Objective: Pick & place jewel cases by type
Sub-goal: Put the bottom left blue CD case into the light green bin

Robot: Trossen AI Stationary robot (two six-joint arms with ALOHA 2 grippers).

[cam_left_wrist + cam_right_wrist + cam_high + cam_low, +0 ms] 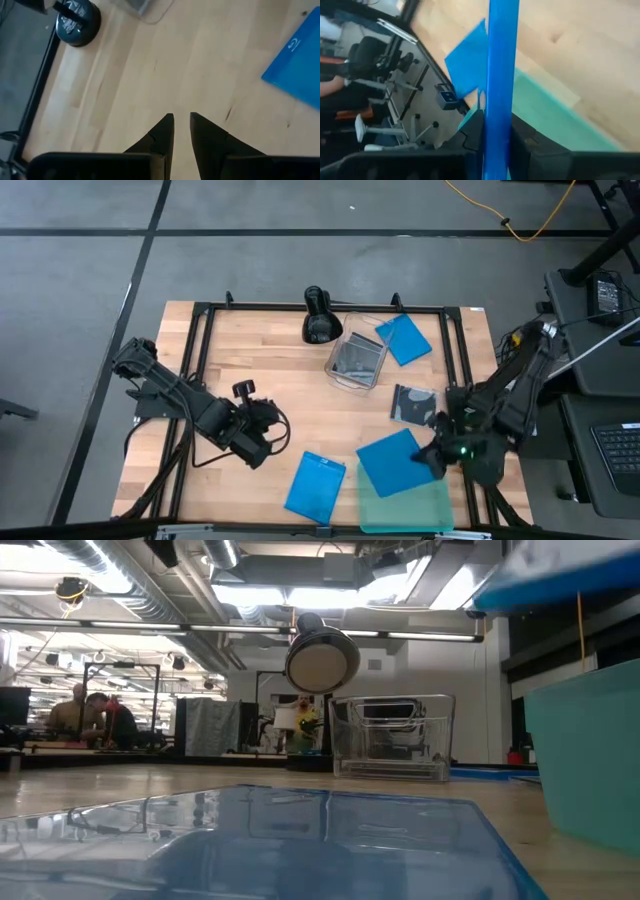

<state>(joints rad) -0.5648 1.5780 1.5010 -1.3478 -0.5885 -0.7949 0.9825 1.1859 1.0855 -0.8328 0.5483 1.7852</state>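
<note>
My right gripper (432, 455) is shut on a blue jewel case (392, 462), held above the far part of the teal tray (405, 508) at the near right. A second blue case (315, 485) lies flat near the table's front edge. A third (404, 338) lies at the far right beside the clear tub (357, 360). A black-and-clear disc case (412, 404) lies flat between the tub and my right gripper. My left gripper (181, 120) hangs over bare wood left of the middle, its fingers a narrow gap apart with nothing between them. My right gripper pinches the blue case between its two fingers (474, 131) at its right-hand edge (500, 107). The fingers come from the table's right, slanting down. The case is lifted clear and juts out toward the table's left over the tray (545, 115).
A black round-headed stand (318, 315) rises at the far edge behind the tub, which holds something dark and clear. A black frame (200, 370) borders the tabletop. Bare wood lies in the middle. People sit far off in the room (95, 715).
</note>
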